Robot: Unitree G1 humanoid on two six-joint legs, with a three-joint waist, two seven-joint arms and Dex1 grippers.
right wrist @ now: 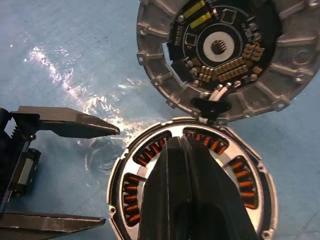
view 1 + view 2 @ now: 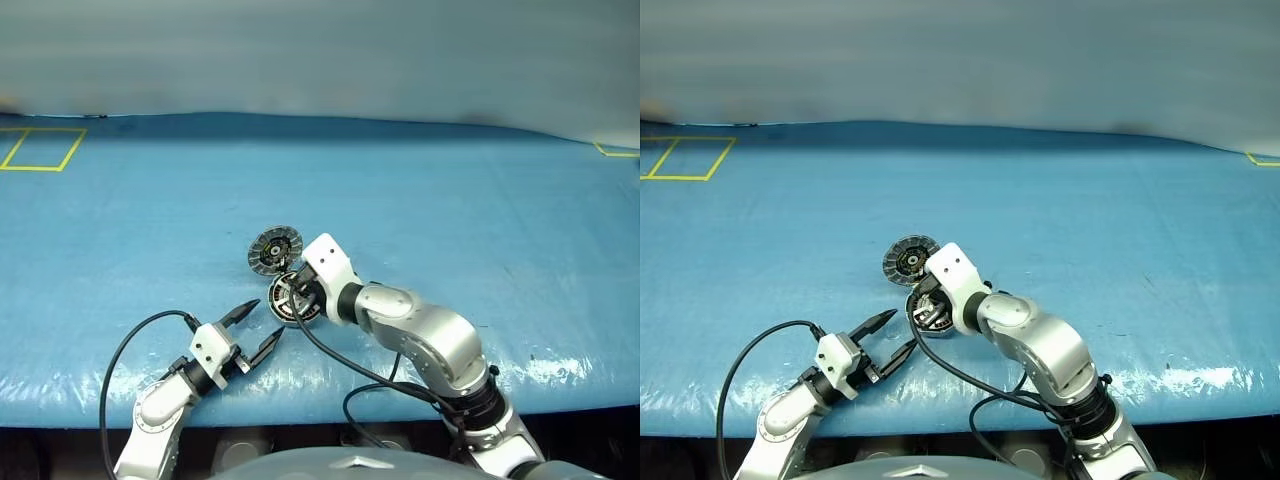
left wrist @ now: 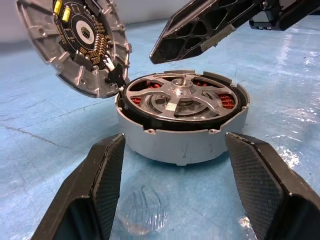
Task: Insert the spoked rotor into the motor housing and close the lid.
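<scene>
Housing [image 3: 182, 135]: sitting on the blue table [image 2: 480, 200], lying just ahead of the left fingers and directly beneath the right fingers; copper windings showing inside its wall.

Rotor [image 3: 182, 97]: lying seated in the housing, its spokes and hub facing up, level with the rim; the right fingertips are hanging just above its middle.

Lid [image 1: 225, 55]: standing open, tilting back from the housing's far edge, joined there by a small dark link; its inner face with a dark circuit centre and radial segments is showing. It is lying beyond the right fingertips.

Left gripper [image 2: 262, 325]: fingers standing wide apart, holding nothing; one finger [image 3: 100, 185] is sitting to each side of the housing's near wall, apart from it.

Right gripper [image 3: 160, 55]: fingers pressing together into one dark wedge, gripping nothing; pointing down over the rotor's middle in the right wrist view.

Table: blue sheet, wrinkling and glinting near the housing; yellow tape marks [image 2: 40, 150] lying at the far corner, well apart from both grippers.
</scene>
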